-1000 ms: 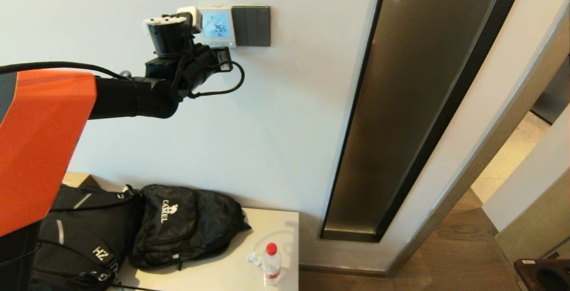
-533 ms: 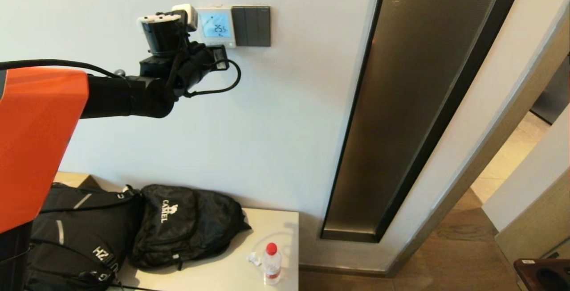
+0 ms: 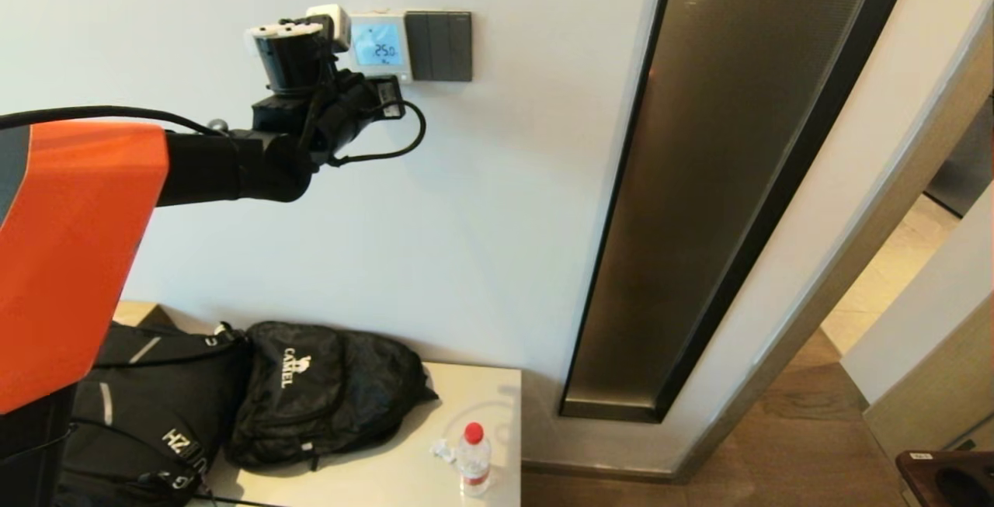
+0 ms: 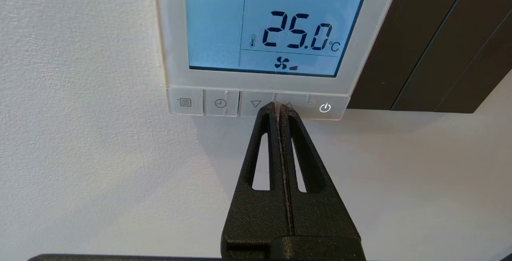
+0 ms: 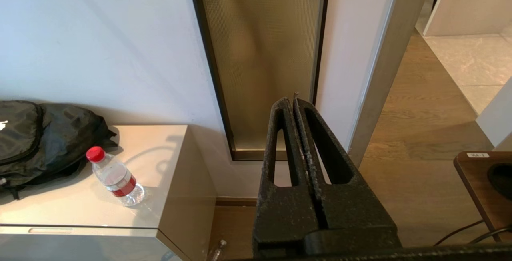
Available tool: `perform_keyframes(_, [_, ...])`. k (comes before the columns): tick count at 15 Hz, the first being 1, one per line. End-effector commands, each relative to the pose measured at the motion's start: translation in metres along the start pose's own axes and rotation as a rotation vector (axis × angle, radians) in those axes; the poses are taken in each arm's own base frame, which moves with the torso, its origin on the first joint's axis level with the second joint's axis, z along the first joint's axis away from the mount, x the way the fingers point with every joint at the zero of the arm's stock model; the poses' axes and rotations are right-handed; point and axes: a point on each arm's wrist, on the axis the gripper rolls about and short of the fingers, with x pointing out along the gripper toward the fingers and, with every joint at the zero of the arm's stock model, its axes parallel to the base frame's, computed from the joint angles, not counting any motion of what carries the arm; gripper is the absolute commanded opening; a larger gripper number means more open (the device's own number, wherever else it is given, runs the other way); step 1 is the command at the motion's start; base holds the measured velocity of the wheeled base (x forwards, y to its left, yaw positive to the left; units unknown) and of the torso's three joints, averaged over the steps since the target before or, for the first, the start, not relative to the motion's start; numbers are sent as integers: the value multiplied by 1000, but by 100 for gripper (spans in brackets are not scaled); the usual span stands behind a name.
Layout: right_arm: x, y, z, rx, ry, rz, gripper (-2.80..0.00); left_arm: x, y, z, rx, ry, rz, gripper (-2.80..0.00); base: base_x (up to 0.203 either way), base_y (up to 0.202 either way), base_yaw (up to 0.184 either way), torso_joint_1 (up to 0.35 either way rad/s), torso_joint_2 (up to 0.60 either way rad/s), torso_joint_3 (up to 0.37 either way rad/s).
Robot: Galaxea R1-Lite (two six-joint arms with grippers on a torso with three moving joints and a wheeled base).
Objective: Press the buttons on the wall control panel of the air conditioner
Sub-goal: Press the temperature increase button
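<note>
The white wall control panel [image 3: 378,46] has a lit blue display reading 25.0. In the left wrist view its display [image 4: 276,25] sits above a row of clear buttons: menu [image 4: 185,102], clock [image 4: 220,103], down arrow [image 4: 254,104], up arrow [image 4: 289,105] and lit power [image 4: 325,108]. My left gripper [image 4: 279,107] is shut and empty, its tips at the button row between the down and up arrows, partly covering the up arrow. My right gripper [image 5: 291,100] is shut and empty, held low to the right, out of the head view.
A dark switch plate [image 3: 439,45] adjoins the panel on its right. Black backpacks [image 3: 326,390] and a water bottle [image 3: 473,456] lie on a low cabinet [image 3: 404,484] below. A tall dark glass strip [image 3: 722,181] and a doorway stand to the right.
The display has gone from 25.5 to 25.0. My left arm shifted slightly left, then back right toward the panel's buttons.
</note>
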Motion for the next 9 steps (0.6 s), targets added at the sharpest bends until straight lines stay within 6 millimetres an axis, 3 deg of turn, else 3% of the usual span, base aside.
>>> perform_keyframes(1, [0, 0, 0, -1, 0, 1, -280, 2, -1, -3, -1, 1, -1, -280, 0, 0, 0, 0, 0, 0])
perform_keyframes(9, [0, 0, 0, -1, 0, 1, -280, -5, -1, 4, -5, -10, -3, -280, 0, 0, 0, 0, 0, 0])
